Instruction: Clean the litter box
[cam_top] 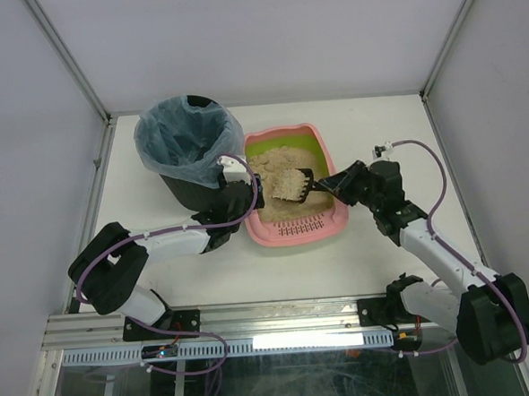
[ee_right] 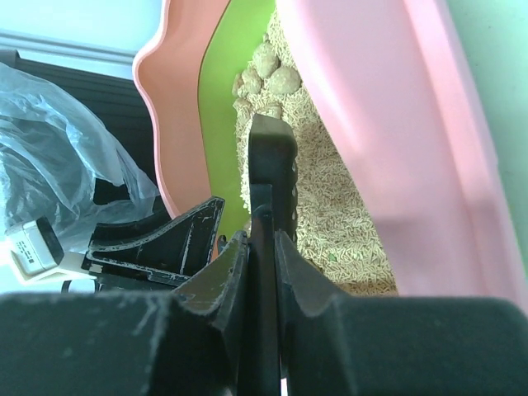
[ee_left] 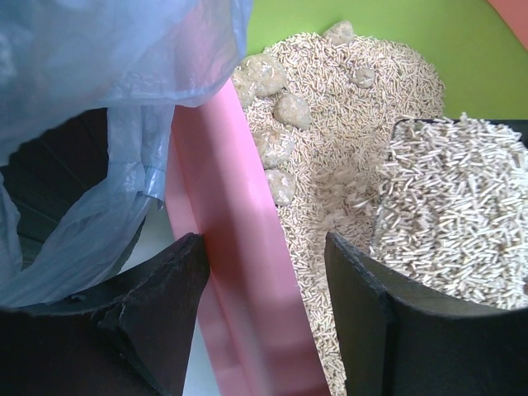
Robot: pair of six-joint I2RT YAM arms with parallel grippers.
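Looking down on a white worktop (cam_top: 377, 128) carrying everything else. Seeing the left arm (cam_top: 160, 245) and the right arm (cam_top: 438, 250) reaching in from the near edge toward the middle.

Finding a black round bin (cam_top: 185, 192) at the rear left, lined with a blue plastic bag (cam_top: 184, 131). Losing the bin's lower right side behind the left arm, and getting only a blurred, cropped fold of the bag in the left wrist view.

Finding the litter box (cam_top: 298, 234) mid-worktop, just beside the bin's right side. Noting pink outside, lime-green inside, a slotted ledge at the near end and tan pellet litter (ee_left: 330, 165) filling it.

Seeing the left jaws spread wide astride the box's left wall, one finger (ee_left: 148, 322) outside by the bag and the other (ee_left: 404, 330) inside over the litter. Noting a strip of litter showing between that inner finger and the wall.

Seeing the right jaws closed tight on the thin handle of a small black scoop (cam_top: 292, 185), held over the litter and heaped with pellets that are hiding its slots. Catching the scoop only edge-on in the right wrist view.

Making out several greyish clumps (ee_left: 280, 103) lying on the litter along the left wall, beyond the scoop.
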